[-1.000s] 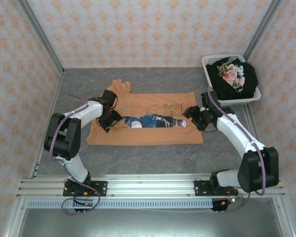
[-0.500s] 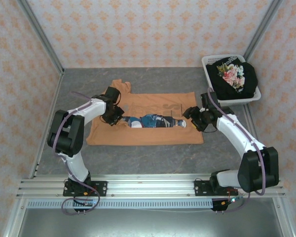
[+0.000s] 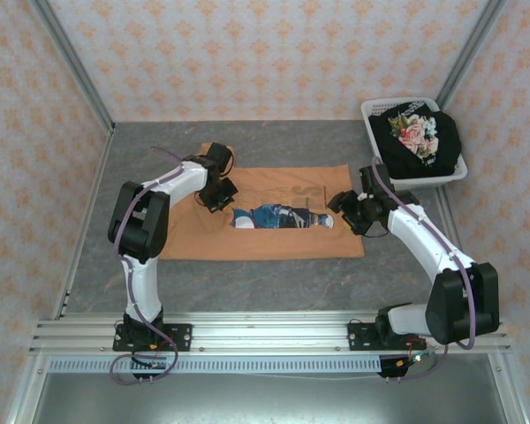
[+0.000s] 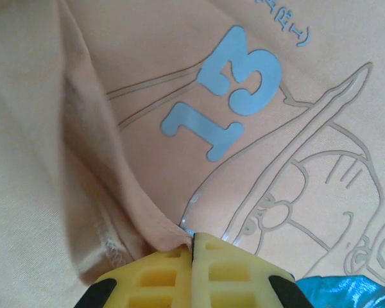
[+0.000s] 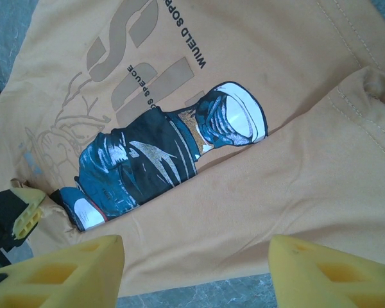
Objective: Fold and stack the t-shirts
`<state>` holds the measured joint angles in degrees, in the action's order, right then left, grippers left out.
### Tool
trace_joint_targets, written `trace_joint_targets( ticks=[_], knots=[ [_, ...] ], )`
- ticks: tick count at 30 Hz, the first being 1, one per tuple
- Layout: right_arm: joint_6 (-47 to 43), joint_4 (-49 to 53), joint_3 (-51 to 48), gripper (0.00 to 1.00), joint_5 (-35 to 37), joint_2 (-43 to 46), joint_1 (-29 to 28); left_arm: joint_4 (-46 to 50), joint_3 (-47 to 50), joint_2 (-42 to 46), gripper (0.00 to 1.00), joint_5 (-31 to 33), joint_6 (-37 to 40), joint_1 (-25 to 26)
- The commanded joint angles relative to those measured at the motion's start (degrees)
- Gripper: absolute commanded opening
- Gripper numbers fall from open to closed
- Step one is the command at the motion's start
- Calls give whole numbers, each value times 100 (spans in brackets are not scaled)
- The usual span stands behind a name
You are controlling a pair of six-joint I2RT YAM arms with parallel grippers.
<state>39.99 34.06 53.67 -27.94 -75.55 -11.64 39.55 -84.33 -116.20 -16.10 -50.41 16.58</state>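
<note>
The left gripper (image 4: 192, 253) has its yellow pads pressed together on a thin ridge of the orange t-shirt (image 4: 147, 212), a folded hem pinched right at the tips. The bite looks shallow. If only one layer is caught, or the hem slides out as the arm lifts, the fold would land short or crooked. Just beyond the tips lies the blue "13" print (image 4: 221, 102). To the pads' left the cloth bunches in a loose crease (image 4: 83, 128), which could be dragged into a wrinkle under the fold.

Across the shirt, the right gripper (image 5: 196, 256) stands with jaws wide, holding nothing. The cartoon chest print (image 5: 167, 154) lies ahead of its fingers. With that side unpinned, a pull from the left gripper could drag the entire shirt over the table (image 3: 247, 283) rather than folding it.

Farthest off, beyond the right gripper, the black t-shirt with pink flowers (image 3: 417, 134) sits in the white laundry basket (image 3: 433, 180), not yet folded.
</note>
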Motion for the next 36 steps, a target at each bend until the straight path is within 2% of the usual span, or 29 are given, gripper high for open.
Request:
trace_joint_targets(
  ticks=[1,13,14,16,18,23,29,36],
  knots=[
    [55,17,-74,61,15,-4,-16,520,-450,-192,0,82,393,90],
    [89,-40,-173,60,-55,-45,-17,1108,-1191,-500,0,264,755,379],
    [93,-45,-173,60,-54,-55,-16,1124,-1228,-500,5,306,784,394],
    [81,-50,-164,60,-72,-85,-20,1055,-1249,-447,28,335,838,426],
    [75,-50,-147,60,-79,-94,-18,771,-1076,-175,47,433,883,459],
    [40,-66,-159,60,-116,-92,-22,544,-601,488,66,678,865,439],
    [57,-146,-169,60,-167,-151,-21,112,37,517,70,206,485,338],
    [31,-104,-76,60,-159,-205,-15,-200,-250,-60,67,-140,305,320]
  ],
)
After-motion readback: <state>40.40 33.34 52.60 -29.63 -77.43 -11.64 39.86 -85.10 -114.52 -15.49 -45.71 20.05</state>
